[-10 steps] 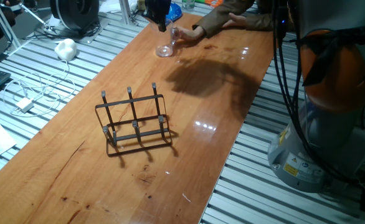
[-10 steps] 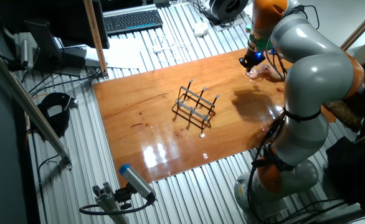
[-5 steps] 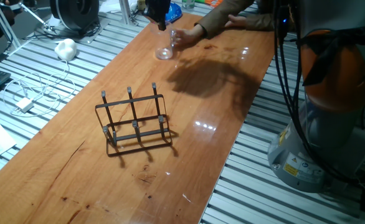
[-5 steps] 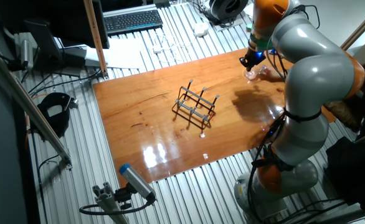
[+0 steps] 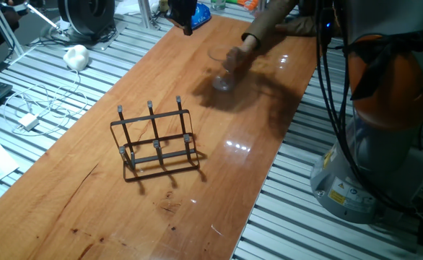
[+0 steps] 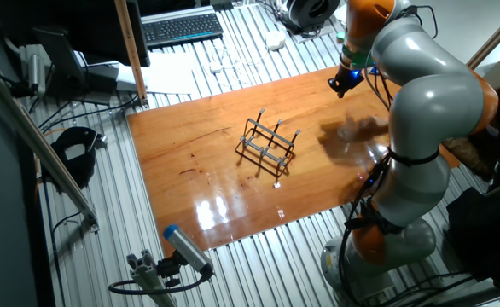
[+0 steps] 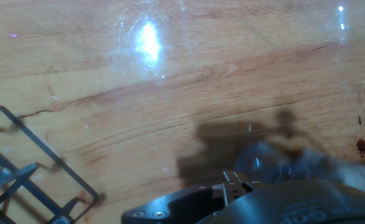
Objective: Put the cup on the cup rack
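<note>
Wooden surface point(image 5: 89, 195), glossy, with slatted metal flooring on both sides. Keyboard point(image 6: 182, 28) and white cable point(image 5: 31, 108) off the left edge. Rack point(image 5: 156, 141) stands upright mid-surface, pegs bare. Right of it, well apart, cup point(image 5: 222, 68) sits on the wood, blurred, with a person's hand point(image 5: 240, 52) on it. Gripper point(image 5: 183, 16) hangs at the far edge, above and left of the cup, clear of it; jaws clenched. Hand view: rack corner lower left, cup smeared lower right.
</note>
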`<state>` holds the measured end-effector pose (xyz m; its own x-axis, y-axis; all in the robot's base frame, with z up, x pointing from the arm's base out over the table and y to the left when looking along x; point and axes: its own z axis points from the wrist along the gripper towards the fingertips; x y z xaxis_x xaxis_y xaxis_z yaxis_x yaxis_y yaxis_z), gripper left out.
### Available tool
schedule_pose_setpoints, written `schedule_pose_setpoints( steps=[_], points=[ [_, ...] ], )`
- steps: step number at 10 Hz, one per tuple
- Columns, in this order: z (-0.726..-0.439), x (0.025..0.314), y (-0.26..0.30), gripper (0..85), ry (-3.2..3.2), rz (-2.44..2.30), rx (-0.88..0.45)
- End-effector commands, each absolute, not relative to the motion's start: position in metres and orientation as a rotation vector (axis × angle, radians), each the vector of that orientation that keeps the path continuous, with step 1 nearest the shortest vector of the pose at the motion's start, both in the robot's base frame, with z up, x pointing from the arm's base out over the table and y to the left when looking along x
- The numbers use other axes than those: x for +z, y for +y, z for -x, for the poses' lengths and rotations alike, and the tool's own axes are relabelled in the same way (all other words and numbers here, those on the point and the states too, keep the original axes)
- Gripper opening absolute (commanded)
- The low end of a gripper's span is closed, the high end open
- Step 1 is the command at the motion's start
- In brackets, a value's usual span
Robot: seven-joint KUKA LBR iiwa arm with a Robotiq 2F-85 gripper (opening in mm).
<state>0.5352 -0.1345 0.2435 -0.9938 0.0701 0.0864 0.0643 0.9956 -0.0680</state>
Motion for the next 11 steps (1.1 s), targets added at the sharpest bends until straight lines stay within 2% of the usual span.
schedule_pose_setpoints(
  steps=[1, 4, 5, 7, 11],
  points=[
    [-0.535, 0.243, -0.135, 0.0, -3.061, 0.09, 0.109],
    [-0.535, 0.243, -0.135, 0.0, -3.06, 0.086, 0.069],
    [-0.548, 0.251, -0.147, 0.0, -3.049, 0.039, 0.102],
    [-0.554, 0.259, -0.182, 0.0, -3.052, -0.006, 0.084],
    [-0.574, 0.233, -0.216, 0.0, -3.071, -0.066, 0.012]
  ],
)
